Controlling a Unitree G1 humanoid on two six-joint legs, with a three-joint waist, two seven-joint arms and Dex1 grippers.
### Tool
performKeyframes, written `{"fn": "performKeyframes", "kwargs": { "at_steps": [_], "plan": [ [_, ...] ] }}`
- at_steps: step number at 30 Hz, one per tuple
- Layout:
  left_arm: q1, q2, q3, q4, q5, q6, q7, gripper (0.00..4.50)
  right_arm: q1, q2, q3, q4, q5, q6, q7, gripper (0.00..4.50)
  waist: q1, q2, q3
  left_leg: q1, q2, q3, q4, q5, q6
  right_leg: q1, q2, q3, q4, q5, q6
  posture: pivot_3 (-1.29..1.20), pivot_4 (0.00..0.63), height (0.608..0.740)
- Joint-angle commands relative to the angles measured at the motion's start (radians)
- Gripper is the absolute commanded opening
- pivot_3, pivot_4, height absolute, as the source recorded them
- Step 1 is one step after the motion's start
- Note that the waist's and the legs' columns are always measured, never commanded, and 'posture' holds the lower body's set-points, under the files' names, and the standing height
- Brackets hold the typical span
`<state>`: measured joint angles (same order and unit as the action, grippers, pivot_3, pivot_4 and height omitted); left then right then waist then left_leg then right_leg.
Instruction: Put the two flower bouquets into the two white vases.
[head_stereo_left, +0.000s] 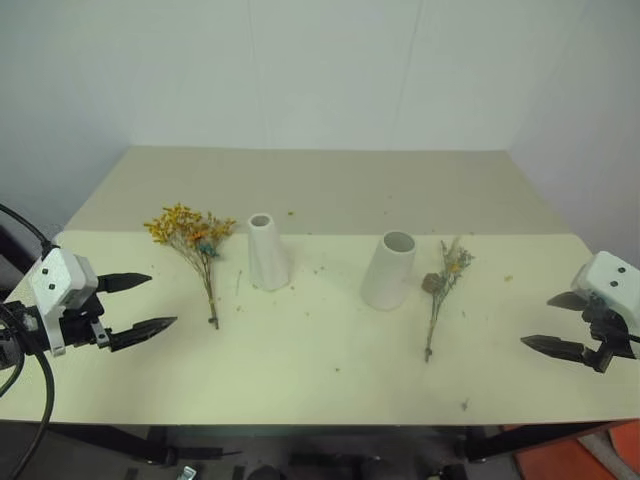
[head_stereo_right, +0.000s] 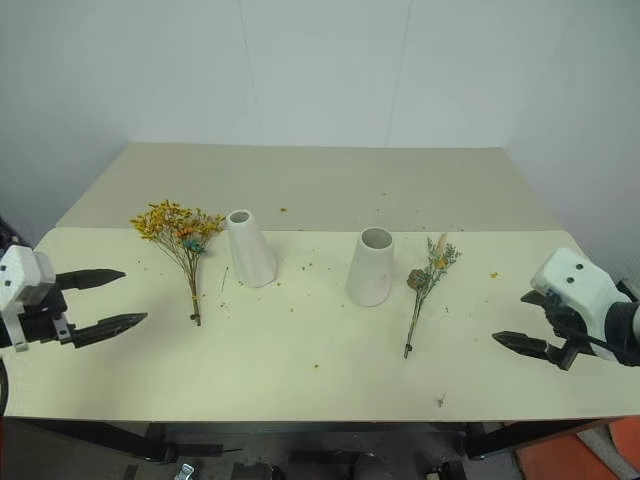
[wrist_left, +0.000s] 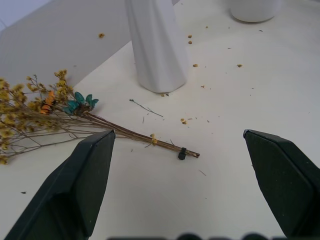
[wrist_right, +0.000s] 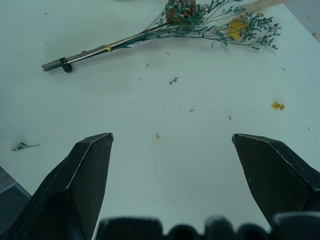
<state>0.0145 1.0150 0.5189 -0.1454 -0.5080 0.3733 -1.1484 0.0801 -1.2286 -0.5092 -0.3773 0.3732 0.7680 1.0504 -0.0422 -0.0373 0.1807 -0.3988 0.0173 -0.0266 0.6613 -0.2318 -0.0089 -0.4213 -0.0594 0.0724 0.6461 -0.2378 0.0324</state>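
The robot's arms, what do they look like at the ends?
Each arm ends in a white boxy block with small dark dots, carrying a tool of two black pointed fingers: left tool, right tool. Black cables loop beside the left one.

- Yellow-orange bouquet (head_stereo_right: 178, 236) lay just left of the slim vase (head_stereo_right: 249, 248).
- Sparse bouquet (head_stereo_right: 426, 281) lay right of the wider vase (head_stereo_right: 371, 266).
- Left gripper (head_stereo_right: 106, 300) and right gripper (head_stereo_right: 525, 320) hovered with fingers spread, empty.

Bare surface (head_stereo_left: 320, 370) is lying open before both bouquets; the slim vase (head_stereo_left: 267, 252) and the wider vase (head_stereo_left: 389, 270) are standing between them.
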Motion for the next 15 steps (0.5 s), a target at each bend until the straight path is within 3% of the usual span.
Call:
{"fn": "performKeyframes", "kwargs": {
  "at_steps": [1,9,15],
  "plan": [
    [-0.008,0.005,0.006,-0.005,-0.001,-0.023,-0.008,4.50,0.007,-0.019,-0.061,-0.008,-0.015,-0.001,0.016,4.47,0.000,0.000,0.000,0.000,0.000,0.000,0.000,0.000,0.000,0.000,0.000,0.000,0.000,0.000,0.000,0.00,0.150,0.740],
    [0.029,0.021,0.050,-0.016,-0.016,-0.019,-0.053,4.50,-0.020,0.000,-0.056,-0.001,-0.006,0.005,-0.002,4.47,-0.001,0.000,0.000,0.000,0.000,0.000,0.000,0.000,0.000,0.000,0.000,0.000,0.000,0.000,0.000,0.00,0.150,0.740],
    [-0.014,0.015,0.000,-0.013,0.006,-0.025,-0.027,4.50,-0.236,0.073,0.075,-0.027,0.087,0.232,-0.168,4.47,-0.003,0.000,0.000,0.001,0.000,0.000,0.000,0.000,0.000,0.000,0.000,0.000,0.000,0.000,0.000,0.00,0.150,0.740]
  ]
}}
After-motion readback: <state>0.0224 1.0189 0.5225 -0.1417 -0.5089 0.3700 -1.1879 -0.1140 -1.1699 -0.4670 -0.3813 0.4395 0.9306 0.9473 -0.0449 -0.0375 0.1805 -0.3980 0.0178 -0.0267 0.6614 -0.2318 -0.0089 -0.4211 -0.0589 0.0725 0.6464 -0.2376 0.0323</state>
